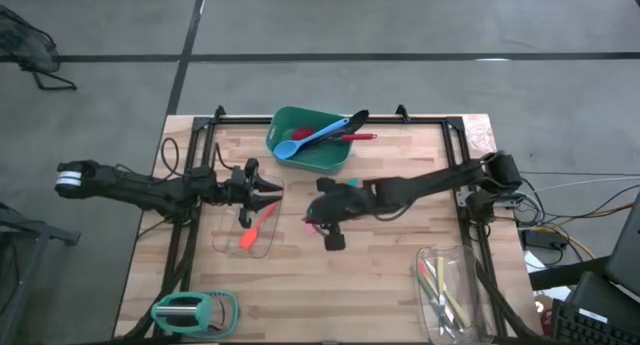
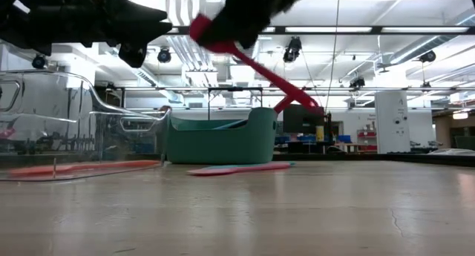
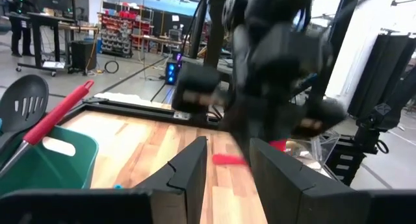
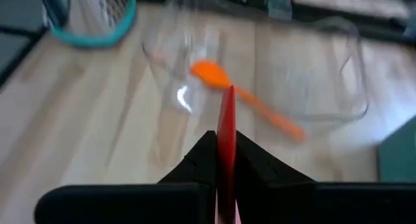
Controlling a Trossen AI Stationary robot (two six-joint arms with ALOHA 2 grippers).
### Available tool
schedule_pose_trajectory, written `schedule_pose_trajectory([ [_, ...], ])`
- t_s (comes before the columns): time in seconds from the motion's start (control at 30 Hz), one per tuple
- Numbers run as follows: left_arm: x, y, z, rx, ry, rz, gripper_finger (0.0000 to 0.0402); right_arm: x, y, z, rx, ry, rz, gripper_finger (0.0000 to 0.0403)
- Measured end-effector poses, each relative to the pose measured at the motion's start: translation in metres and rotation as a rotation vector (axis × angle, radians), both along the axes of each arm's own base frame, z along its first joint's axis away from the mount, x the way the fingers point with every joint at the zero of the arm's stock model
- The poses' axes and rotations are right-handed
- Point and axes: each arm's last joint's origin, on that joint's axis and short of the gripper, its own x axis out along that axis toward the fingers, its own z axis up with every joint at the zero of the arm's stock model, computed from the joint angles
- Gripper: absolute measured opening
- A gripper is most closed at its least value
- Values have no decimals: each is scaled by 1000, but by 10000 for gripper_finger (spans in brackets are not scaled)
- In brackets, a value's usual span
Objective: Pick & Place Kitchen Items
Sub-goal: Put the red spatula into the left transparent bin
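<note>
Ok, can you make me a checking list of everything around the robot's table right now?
Surface: wooden table, no spills seen.
Job's things: blue spoon, black slotted spoon and red-handled utensil in the green tub; orange spoon in the left glass tray; cutlery in the right glass tray.
Clutter: teal-rimmed tool at the table's corner.
Grippers: left end effector open and empty, over the left glass tray; right end effector shut on a red utensil, mid-table.
Cables: bundle beside the table.
Surroundings: grey floor; workshop behind.
</note>
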Motion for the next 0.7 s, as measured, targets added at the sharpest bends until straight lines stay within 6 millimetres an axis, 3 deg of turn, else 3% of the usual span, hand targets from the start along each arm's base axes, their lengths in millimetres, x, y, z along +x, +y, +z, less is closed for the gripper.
schedule_pose_trajectory([
  [0.27, 3, -3, -4, -2, 21, -40, 124, 5, -13, 53, 65, -318, 11, 26],
  [0.47, 7, -13, -2, 76, -31, -80, 124, 13, -20, 60, 75, -455, 3, 24],
  [0.7, 11, -18, -2, 121, -72, 33, 124, 14, -21, 73, 88, -593, 3, 24],
])
